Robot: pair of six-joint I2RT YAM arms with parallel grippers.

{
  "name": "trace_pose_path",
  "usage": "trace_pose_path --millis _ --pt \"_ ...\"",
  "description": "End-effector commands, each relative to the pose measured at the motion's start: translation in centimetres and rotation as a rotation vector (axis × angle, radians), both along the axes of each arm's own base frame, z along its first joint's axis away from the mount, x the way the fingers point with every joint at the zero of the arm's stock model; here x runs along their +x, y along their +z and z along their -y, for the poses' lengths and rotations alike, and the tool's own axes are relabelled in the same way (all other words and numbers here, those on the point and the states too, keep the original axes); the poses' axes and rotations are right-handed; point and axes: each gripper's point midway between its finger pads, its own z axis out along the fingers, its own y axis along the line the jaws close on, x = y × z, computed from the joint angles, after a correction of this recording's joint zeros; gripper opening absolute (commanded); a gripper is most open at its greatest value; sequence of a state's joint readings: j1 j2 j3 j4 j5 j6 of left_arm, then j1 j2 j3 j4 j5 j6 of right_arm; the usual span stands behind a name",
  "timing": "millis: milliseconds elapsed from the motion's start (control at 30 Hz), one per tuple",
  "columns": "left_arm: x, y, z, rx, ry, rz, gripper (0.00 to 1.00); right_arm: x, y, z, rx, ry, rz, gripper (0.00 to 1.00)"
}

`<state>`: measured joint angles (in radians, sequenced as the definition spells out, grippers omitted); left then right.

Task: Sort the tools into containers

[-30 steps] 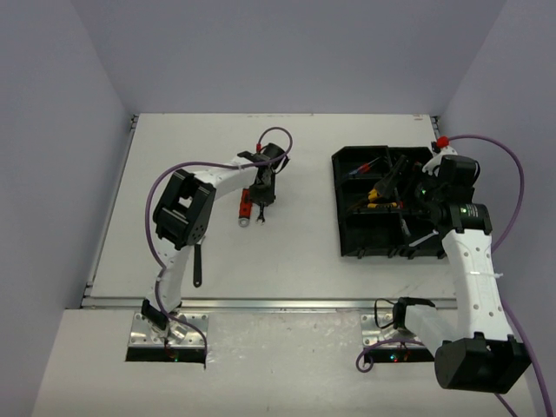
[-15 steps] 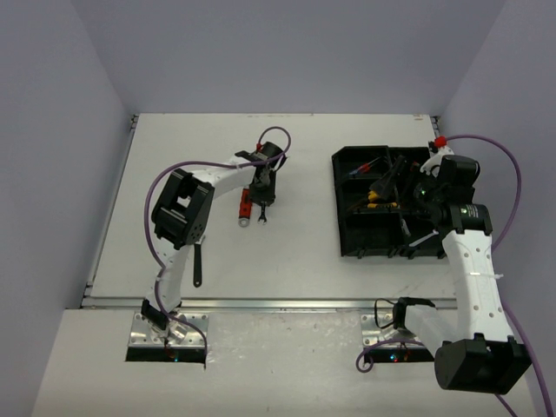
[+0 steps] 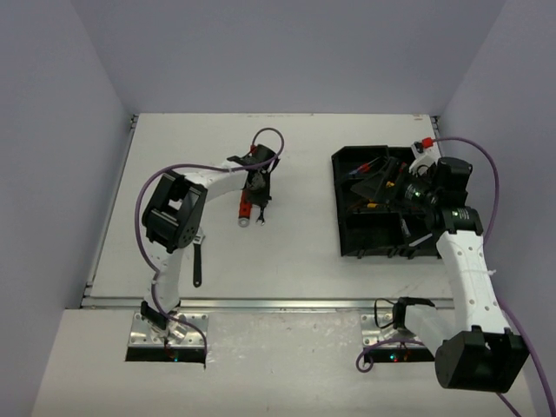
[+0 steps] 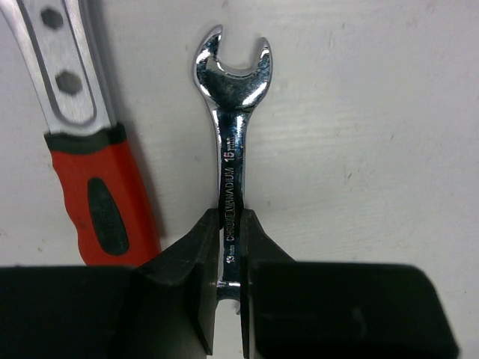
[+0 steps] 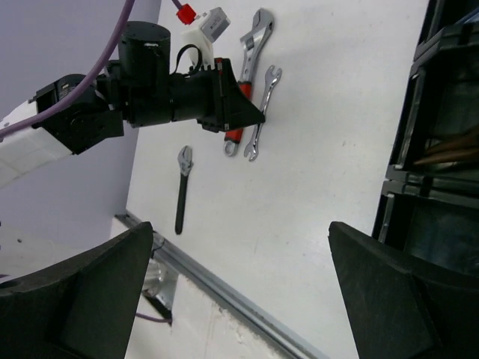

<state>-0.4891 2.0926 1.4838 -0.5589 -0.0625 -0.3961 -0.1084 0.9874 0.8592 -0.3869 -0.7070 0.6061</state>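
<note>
Left gripper point(image 4: 228, 247) pinches the silver wrench point(image 4: 231, 149) by its shank. Red-handled wrench point(image 4: 97, 194) lies just beside it, crowding that side. Right gripper point(image 5: 239, 292) is spread wide and empty over the tray point(image 3: 340, 217).

The left gripper point(image 4: 230, 224) now clamps shut on the silver wrench point(image 4: 230, 142); the right gripper point(image 3: 375, 182) has swung up and leftward.

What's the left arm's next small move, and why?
Probably lift straight up. The left gripper is shut on the silver wrench, which looks flat on the table, close beside the red-handled wrench. A vertical lift should avoid nudging that neighbour before carrying to the tray.
</note>
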Motion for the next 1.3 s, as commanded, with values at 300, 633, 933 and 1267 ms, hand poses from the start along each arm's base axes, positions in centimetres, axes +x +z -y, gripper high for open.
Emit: trace_pose_path --millis 300,633,933,1267 --pt "-6.2 5.2 2.9 -0.082 -0.075 0.106 0.0 0.8 -4.1 -7.5 0.059 0.136 -0.086 0.99" --pt "-9.1 11.2 7.4 -0.322 -0.214 0.195 0.0 1.8 -5.8 -11.0 0.136 0.126 -0.133 0.96" --pt "-11.0 16.6 10.2 -0.541 -0.303 0.263 0.0 2.9 -7.1 -13.7 0.138 0.089 -0.184 0.86" --pt "-12.6 19.3 11.4 -0.626 -0.367 0.296 0.0 3.4 -7.8 -16.1 0.171 0.089 -0.206 0.59"
